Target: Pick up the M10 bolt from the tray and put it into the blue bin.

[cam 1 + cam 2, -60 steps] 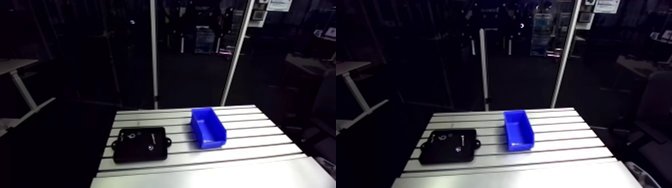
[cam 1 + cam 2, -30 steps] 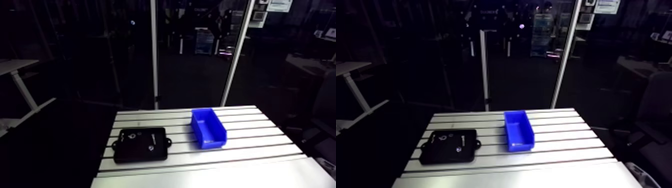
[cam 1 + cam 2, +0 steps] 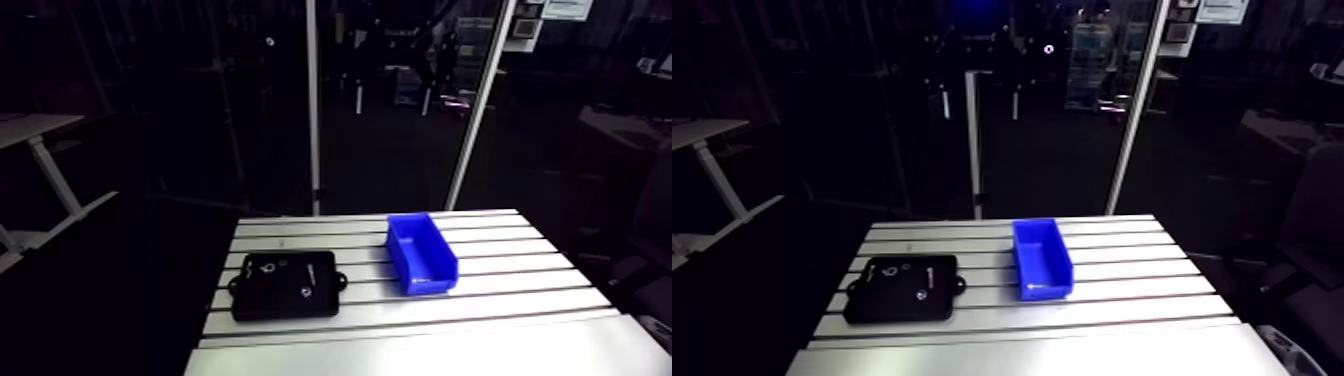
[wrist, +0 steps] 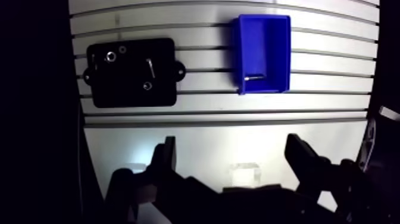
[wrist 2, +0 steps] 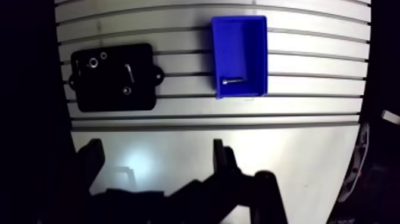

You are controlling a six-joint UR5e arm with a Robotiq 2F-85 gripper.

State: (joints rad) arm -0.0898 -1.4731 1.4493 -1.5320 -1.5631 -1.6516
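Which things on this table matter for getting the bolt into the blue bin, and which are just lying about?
For the job:
black tray
blue bin
bolt, lying inside the bin
gripper, open and empty

Lying about, all in the tray:
slim screw
ring-shaped part
small round part

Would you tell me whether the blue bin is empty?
Not empty: the wrist view shows a bolt lying inside the blue bin.
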